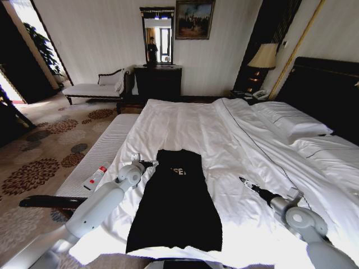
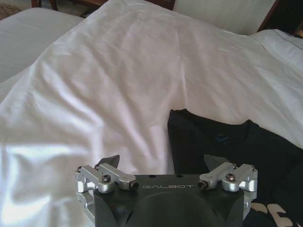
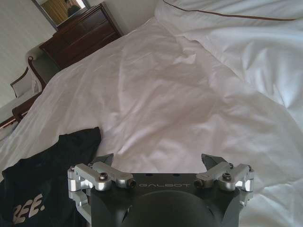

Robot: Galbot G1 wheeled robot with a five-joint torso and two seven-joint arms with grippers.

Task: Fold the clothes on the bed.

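While the black garment (image 1: 174,202) lies flat on the white duvet near the foot of the bed (image 1: 224,129), both arms reach over the mattress on either side of it. It is spread lengthwise, its neckline toward the wall with the mirror and its hem toward the robot, with white lettering across the chest. In the head view it already looks narrowed into a long strip, with no sleeves sticking out.

The left gripper (image 1: 152,163) hovers just beside the garment's upper corner, at the collar end, on the side facing the white bench (image 1: 98,154). Its fingers (image 2: 110,161) are spread apart and hold nothing; in the left wrist view the neckline of the garment (image 2: 222,142) sits just ahead of them, with bare sheet beyond.

The right gripper (image 1: 243,181) hangs over bare duvet on the garment's other side, apart from the fabric, toward the pillows (image 1: 291,120). Its fingers (image 3: 105,159) are likewise released and empty, and the right wrist view shows the garment's lettered chest (image 3: 42,189) off to one side of them. A small white and red object (image 1: 96,176) lies on the bench.
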